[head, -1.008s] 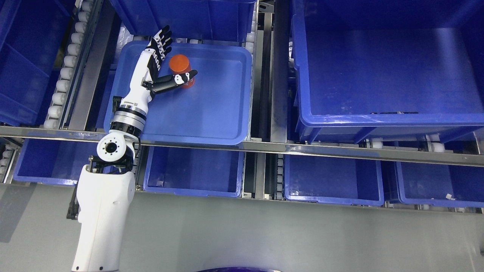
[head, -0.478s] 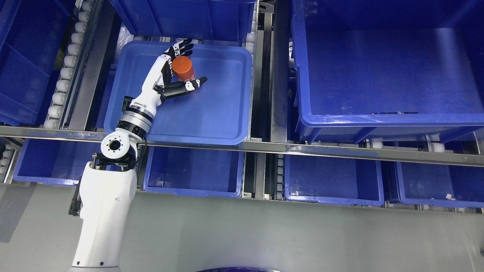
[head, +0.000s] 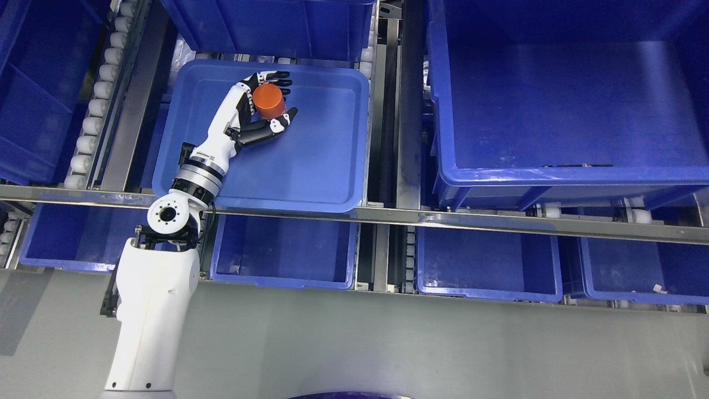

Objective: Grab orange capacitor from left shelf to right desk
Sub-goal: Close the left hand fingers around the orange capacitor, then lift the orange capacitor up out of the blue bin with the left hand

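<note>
An orange cylindrical capacitor (head: pixel 268 100) stands in the shallow blue tray (head: pixel 321 166) on the left shelf, near the tray's far side. My left hand (head: pixel 270 102) reaches into the tray from the lower left. Its fingers (head: pixel 277 77) curl round the far side of the capacitor and its thumb (head: pixel 277 123) presses on the near side, so the hand is shut on it. Whether the capacitor is lifted off the tray floor cannot be told. The right arm is out of view.
A large deep blue bin (head: pixel 565 111) fills the right of the shelf. Another blue bin (head: pixel 277 22) stands behind the tray. A metal shelf rail (head: pixel 388 216) crosses in front, with several blue bins (head: pixel 282 255) on the lower level. Roller tracks (head: pixel 97 94) run at the left.
My left hand swung right to the capacitor, then its fingers and thumb closed round it. The capacitor has shifted slightly from its first place.
</note>
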